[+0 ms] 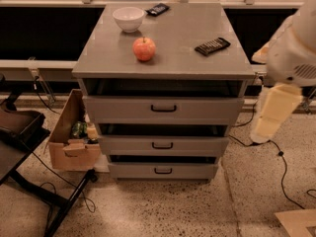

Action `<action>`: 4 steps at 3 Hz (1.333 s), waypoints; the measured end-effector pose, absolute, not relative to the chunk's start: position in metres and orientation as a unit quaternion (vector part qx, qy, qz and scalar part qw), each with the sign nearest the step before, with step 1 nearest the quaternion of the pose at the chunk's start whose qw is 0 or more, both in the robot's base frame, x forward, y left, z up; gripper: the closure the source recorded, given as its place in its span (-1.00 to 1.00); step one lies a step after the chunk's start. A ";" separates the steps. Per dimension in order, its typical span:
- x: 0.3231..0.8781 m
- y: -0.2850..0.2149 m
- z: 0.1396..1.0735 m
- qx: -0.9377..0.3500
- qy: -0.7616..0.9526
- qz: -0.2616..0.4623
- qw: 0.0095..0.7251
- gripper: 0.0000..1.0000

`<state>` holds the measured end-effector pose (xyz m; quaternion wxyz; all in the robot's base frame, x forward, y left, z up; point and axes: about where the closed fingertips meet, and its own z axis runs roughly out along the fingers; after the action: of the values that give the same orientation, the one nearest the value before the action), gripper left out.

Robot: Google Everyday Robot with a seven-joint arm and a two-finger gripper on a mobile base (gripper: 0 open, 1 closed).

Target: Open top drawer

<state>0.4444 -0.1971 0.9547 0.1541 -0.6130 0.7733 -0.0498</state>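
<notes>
Far left, a cardboard box (64, 154) holding bottles sits on the floor against the cabinet's (98, 58) left side, out of the drawers' path as I judge it. On the cabinet top, a white bowl (128, 19), an apple (144, 49) and a black remote (212, 46) rest back from the near edge, so a pull should not disturb them. The top drawer (118, 110) sits directly under that top, its bar handle (163, 108) centred and untouched; I judge the step to be the approach. My gripper (260, 132) hangs right of the cabinet, pointing down, well apart from the handle. It is open; nothing is visibly held.
</notes>
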 end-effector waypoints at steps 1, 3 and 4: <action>0.459 -0.153 0.900 -0.632 0.758 -0.064 0.147 -1.00; 0.491 -0.091 0.800 -0.653 0.737 -0.084 0.151 -1.00; 0.511 -0.077 0.761 -0.647 0.742 -0.089 0.151 -1.00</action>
<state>0.5113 -0.0774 0.7612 0.1508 -0.6469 0.7423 -0.0886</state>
